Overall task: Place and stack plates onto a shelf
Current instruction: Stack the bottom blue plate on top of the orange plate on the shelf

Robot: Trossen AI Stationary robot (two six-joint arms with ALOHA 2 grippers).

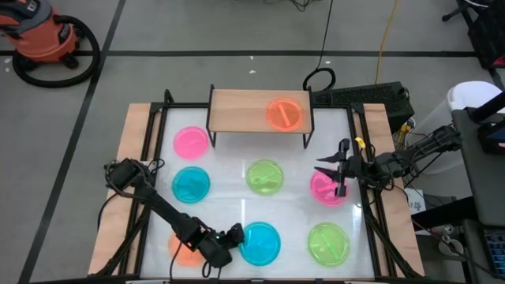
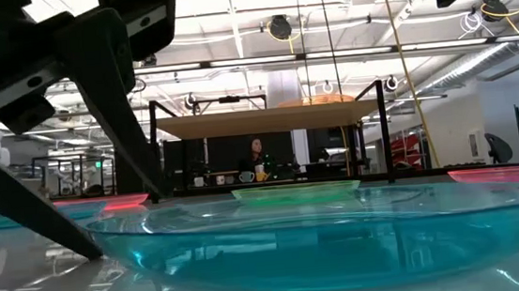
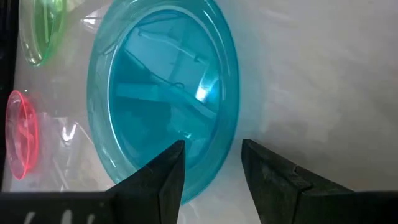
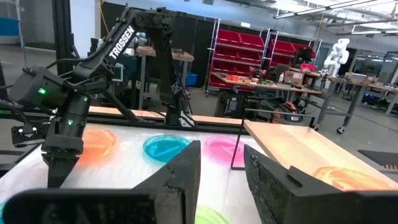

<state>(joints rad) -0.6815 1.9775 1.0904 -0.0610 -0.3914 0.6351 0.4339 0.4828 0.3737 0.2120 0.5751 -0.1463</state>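
Observation:
The light-wood shelf [image 1: 245, 110] stands at the table's far side and bears one orange plate [image 1: 284, 113]. Seven plates lie flat on the white table: pink [image 1: 191, 143], blue [image 1: 191, 184], green [image 1: 264, 176], pink [image 1: 322, 192], orange [image 1: 180, 246], blue [image 1: 260, 243] and green [image 1: 328, 243]. My left gripper [image 3: 212, 146] is open and low at the near blue plate's [image 3: 168, 93] left rim. One finger stands over the plate's inside and one outside it; I see no touch. My right gripper [image 1: 331, 170] is open and raised above the right pink plate.
Wooden planks [image 1: 126, 181] and black rails run along the table's left and right sides. The shelf's left half [image 1: 237, 106] is bare. Beyond the table, a vacuum [image 1: 43, 35] and cables lie on the floor; a person [image 2: 258, 150] shows far off in the room.

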